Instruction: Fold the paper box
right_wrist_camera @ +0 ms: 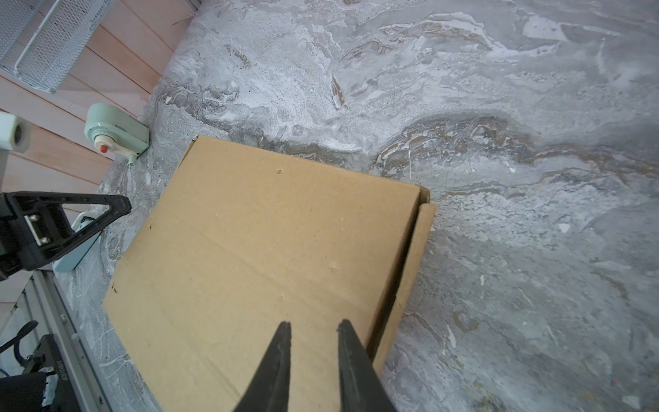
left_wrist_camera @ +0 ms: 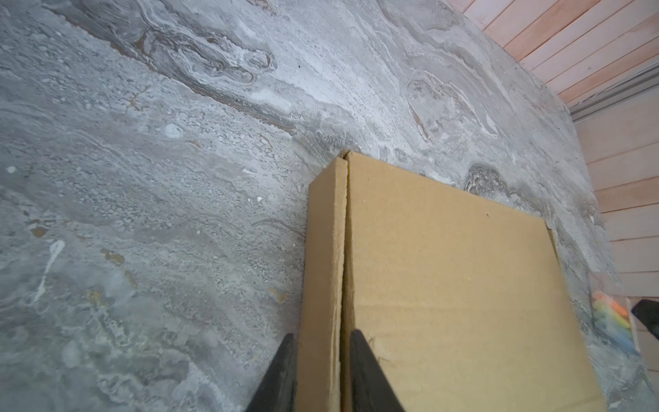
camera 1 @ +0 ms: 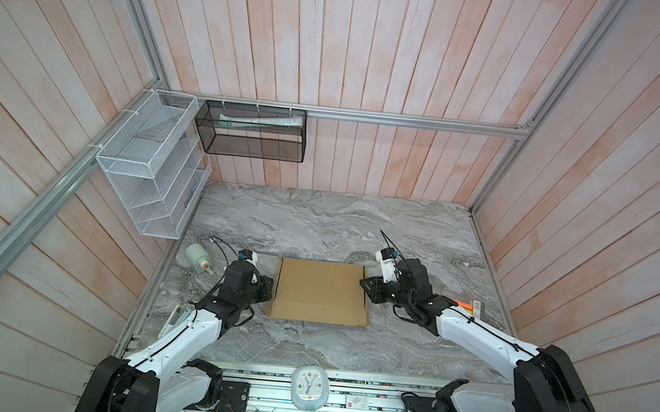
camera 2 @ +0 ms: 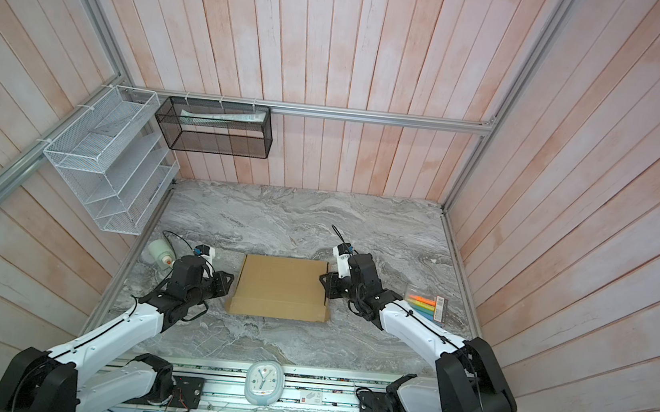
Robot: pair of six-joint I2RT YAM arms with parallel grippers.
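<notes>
paper box (camera 1: 321,292): plain brown corrugated cardboard, a shallow rectangle with its lid down. Unprinted, matte, fibrous face with faint creases across it.
position: lies flat near the middle of the grey veined, marble-look surface (camera 1: 318,222), between the two arms in both top views.
edges: the left wrist view shows a narrow side strip (left_wrist_camera: 322,249) parted from the lid by a thin seam. The right wrist view shows the opposite side flap (right_wrist_camera: 417,249) standing a little off the lid, with a dark gap behind it.
left pincer (left_wrist_camera: 321,339): black tapered fingers, narrow gap, nothing clamped. The side strip shows between the tips. In a top view the pincer sits just beside the box's left edge. Cannot tell whether it touches the cardboard.
right pincer (right_wrist_camera: 313,324): black tapered fingers, narrow gap, empty. It is over the lid, near its right edge.
nearby: a pale green round plastic device (right_wrist_camera: 114,132) with a red-orange button, by the left wall. A clear case of coloured markers (camera 2: 424,304) lies to the right, cut off at the frame edge in the left wrist view.
hard to make out: a pale flat object (right_wrist_camera: 76,249) beneath the left arm, partly covered.
</notes>
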